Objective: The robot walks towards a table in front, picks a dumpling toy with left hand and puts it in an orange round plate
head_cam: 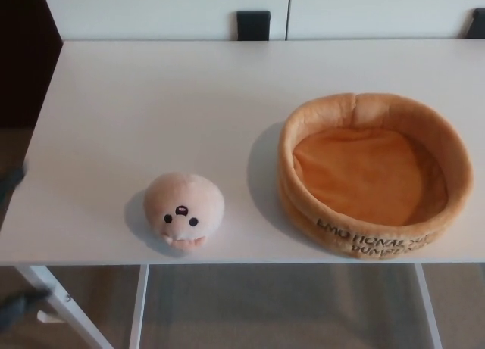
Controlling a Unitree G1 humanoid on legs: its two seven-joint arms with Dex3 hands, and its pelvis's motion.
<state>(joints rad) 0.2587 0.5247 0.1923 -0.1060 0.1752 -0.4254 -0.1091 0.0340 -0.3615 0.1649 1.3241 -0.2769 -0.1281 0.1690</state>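
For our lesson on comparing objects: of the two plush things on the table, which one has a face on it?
The dumpling toy, the small pale round plush near the table's front edge. It shows eyes and a mouth; the orange round plate to its right carries only printed lettering.
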